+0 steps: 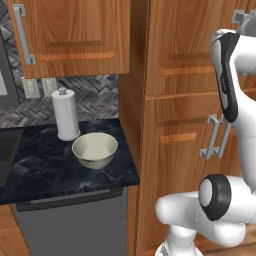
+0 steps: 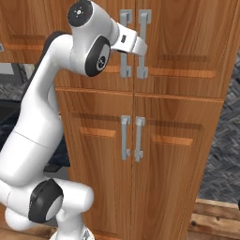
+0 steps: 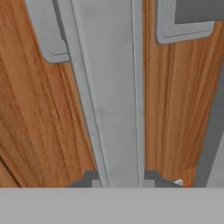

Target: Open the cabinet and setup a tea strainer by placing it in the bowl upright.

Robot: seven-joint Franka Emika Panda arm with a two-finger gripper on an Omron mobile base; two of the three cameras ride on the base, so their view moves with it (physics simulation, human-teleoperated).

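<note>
Left base view first. The bowl (image 1: 95, 149) sits on the dark marble bench (image 1: 45, 175), toward its right end, just in front of the paper-towel roll (image 1: 66, 115) and apart from it. Right beside the bench is the tall wooden unit, and the cabinet (image 1: 185, 40) I'm after is its upper door, closed flat. My guess is the tea strainer is behind it.

Right base view: my arm reaches up and forward, and the jaws are at the pair of long bar handles where the two upper doors meet. The hand overlaps both, so I can't tell from here which bar I'm on. The lower doors (image 2: 101, 154) with their shorter handles are well below and out of the way.

Hand view: a grey bar handle (image 3: 113, 87) runs straight up the middle, with a dark fingertip (image 3: 89, 178) on each side of it. The jaws straddle the bar, but I can't tell if they're actually clamped or just sitting around it.

How I'd do it: make sure the squeeze is firm and square on the bar, then pull along the door's arc, not straight back, so the bar doesn't twist out.

Room-wise, the neighbouring handle is just beside mine, so my fingers have little slack sideways. The door will swing out toward my own elbow and base, so I'd probably need to back off. The bowl is near the bench's right edge, so I'd come in from above later.
</note>
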